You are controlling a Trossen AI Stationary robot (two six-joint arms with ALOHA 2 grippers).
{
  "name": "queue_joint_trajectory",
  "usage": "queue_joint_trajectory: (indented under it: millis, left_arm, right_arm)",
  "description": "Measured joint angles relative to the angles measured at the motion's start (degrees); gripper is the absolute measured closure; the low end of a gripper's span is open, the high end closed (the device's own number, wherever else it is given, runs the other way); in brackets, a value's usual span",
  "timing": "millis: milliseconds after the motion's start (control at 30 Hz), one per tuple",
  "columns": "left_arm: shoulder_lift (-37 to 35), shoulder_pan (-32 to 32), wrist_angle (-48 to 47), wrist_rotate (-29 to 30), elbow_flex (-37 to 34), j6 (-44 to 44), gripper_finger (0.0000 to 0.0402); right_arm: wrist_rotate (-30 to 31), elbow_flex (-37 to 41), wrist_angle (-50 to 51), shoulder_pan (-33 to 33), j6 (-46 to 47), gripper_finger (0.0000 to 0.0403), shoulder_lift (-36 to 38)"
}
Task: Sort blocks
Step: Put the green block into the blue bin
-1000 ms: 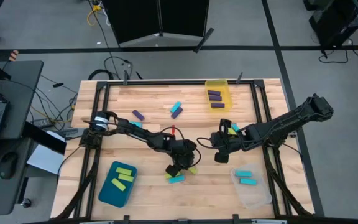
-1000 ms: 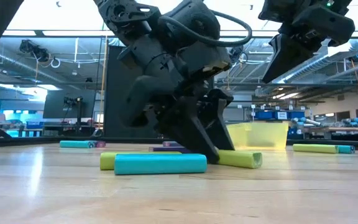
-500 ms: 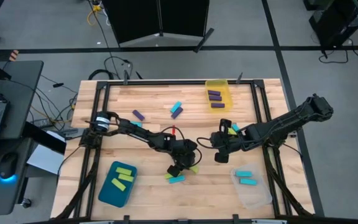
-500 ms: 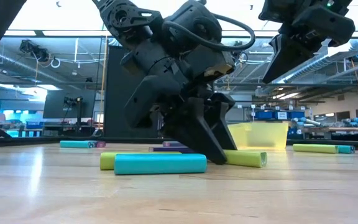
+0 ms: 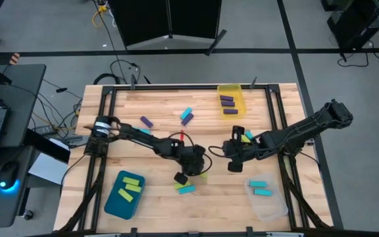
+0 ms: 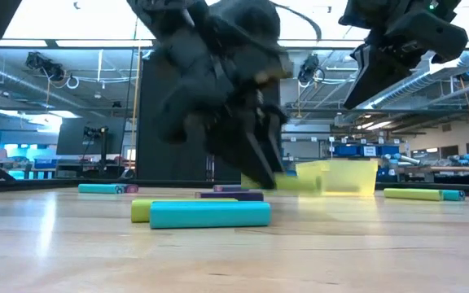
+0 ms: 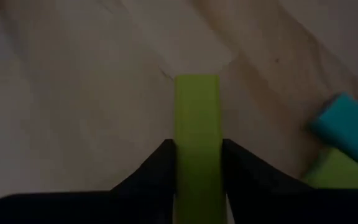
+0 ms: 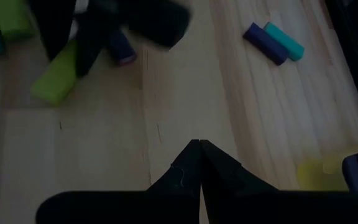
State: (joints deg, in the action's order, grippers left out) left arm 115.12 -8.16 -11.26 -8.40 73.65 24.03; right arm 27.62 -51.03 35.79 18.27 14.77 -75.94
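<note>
The left gripper (image 7: 197,180) has its two dark fingers pressed against the long sides of a lime green flat rectangular block (image 7: 197,124), which sticks out forward between them; in the low view that block (image 6: 295,184) hangs clear of the pale wooden slatted table (image 5: 156,204), so it is gripped and lifted (blurred there, but plainly off the surface). In the high view this gripper (image 5: 191,172) sits near the table's middle, just beside a cyan block (image 5: 187,189) lying next to a second lime green block (image 6: 141,210).

The step in hand, as I judge it, is carrying off a picked green block. The next move calls for swinging it over to the teal bin (image 5: 110,204) near the table's front left corner, where three lime green blocks (image 5: 131,184) already lie, and letting go only once it is above the rim.

The right gripper (image 8: 199,155) waits above the table to the right of the middle, fingers closed together on nothing. Farther out, purple blocks (image 5: 227,101) rest in the yellow bin (image 5: 241,92), cyan ones (image 5: 260,187) in the clear bin (image 5: 275,207), and a loose purple block (image 5: 146,122) and a cyan-and-purple pair (image 5: 187,116) remain on the table.
</note>
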Motion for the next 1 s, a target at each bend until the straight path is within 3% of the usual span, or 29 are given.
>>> queue_joint_trajectory:
  millis: [233,400,733,1000]
  left_arm:
    - [-8.5,-0.6,-11.3,-0.1,0.0,-0.3,0.0293]
    - [-14.8,-2.1,-13.9,-0.1,-1.0,-3.4,0.0293]
    - [-27.8,-5.4,-15.5,4.9,-13.9,-12.2,0.0293]
    - [-40.1,-14.3,-27.4,8.5,-17.7,-23.0,0.0293]
  right_arm:
    - [-0.1,0.0,-0.4,-2.6,-1.8,0.0390,0.0]
    - [-0.4,0.0,-4.0,-4.1,-4.4,0.0390,0.0]
    - [-1.1,0.0,-16.0,-6.3,-9.9,0.0390,0.0]
    - [-2.5,0.0,-18.9,-7.9,-11.6,0.0390,0.0]
